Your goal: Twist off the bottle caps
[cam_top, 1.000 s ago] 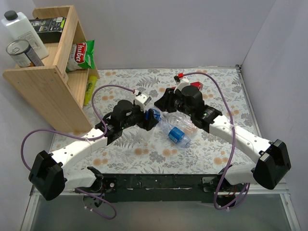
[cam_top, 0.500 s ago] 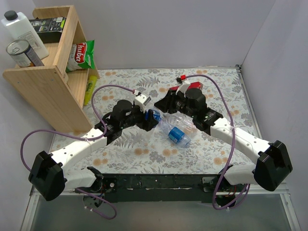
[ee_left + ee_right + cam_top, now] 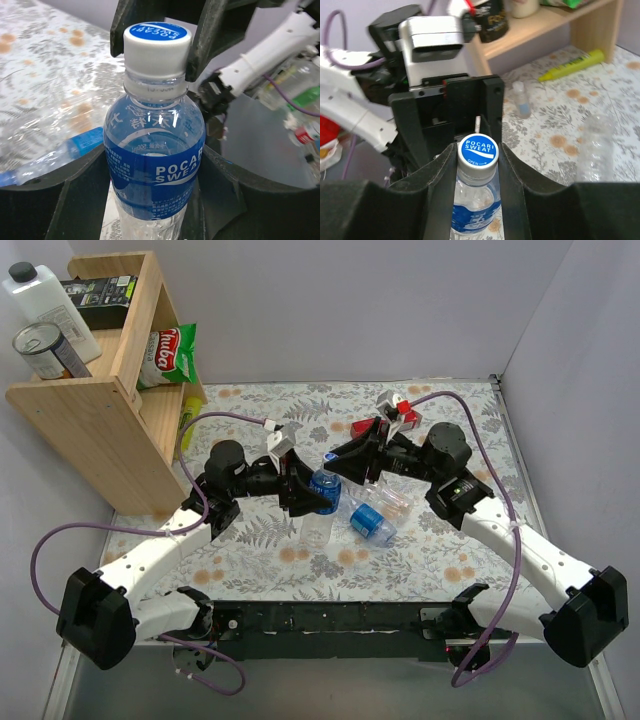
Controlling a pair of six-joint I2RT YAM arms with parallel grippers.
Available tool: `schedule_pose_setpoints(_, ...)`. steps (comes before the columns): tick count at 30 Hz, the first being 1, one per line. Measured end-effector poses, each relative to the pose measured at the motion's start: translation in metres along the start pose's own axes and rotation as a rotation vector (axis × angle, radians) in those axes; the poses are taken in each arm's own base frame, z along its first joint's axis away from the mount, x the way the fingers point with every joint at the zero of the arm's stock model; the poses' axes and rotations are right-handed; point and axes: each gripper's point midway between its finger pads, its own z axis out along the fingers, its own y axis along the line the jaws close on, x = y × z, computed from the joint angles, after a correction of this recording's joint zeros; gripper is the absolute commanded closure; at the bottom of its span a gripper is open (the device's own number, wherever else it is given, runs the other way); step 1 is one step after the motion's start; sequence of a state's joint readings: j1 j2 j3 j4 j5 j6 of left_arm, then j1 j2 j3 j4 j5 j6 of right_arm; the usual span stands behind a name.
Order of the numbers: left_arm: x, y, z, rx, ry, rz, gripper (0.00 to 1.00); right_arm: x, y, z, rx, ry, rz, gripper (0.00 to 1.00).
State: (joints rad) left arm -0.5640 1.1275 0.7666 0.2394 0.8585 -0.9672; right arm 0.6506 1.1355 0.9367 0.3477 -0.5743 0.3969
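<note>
My left gripper [image 3: 315,498] is clamped around the body of a Pocari Sweat bottle [image 3: 155,165], one finger on each side of the blue label, and holds it roughly upright over the middle of the table [image 3: 450,440]. I cannot tell whether its base touches the floral tabletop.

The bottle cap [image 3: 477,152], white with a blue printed top, sits screwed on the neck. My right gripper [image 3: 340,462] reaches in from the far right side, and its two black fingers [image 3: 200,35] press against opposite sides of that cap, so these jaws are closed on it.

Just to the right of the held bottle, toward the near edge, a second bottle [image 3: 372,523] with a blue label lies on its side; I cannot make out its cap. A crumpled clear bottle [image 3: 395,500] lies beside it.

A wooden shelf [image 3: 100,390] stands at the far left corner, with a yellow marker [image 3: 570,65] lying on the tabletop at its foot.
</note>
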Motion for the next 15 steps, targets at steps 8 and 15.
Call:
schedule_pose_setpoints(8, -0.001, -0.030, -0.004, 0.171, 0.013, 0.023, 0.98, -0.005, 0.029, -0.012, -0.149, 0.011, -0.115, 0.84)
schedule_pose_setpoints(15, 0.005, -0.009, 0.000, 0.062, 0.026, 0.038, 0.97, 0.004, 0.015, -0.016, -0.090, 0.047, -0.101, 0.35)
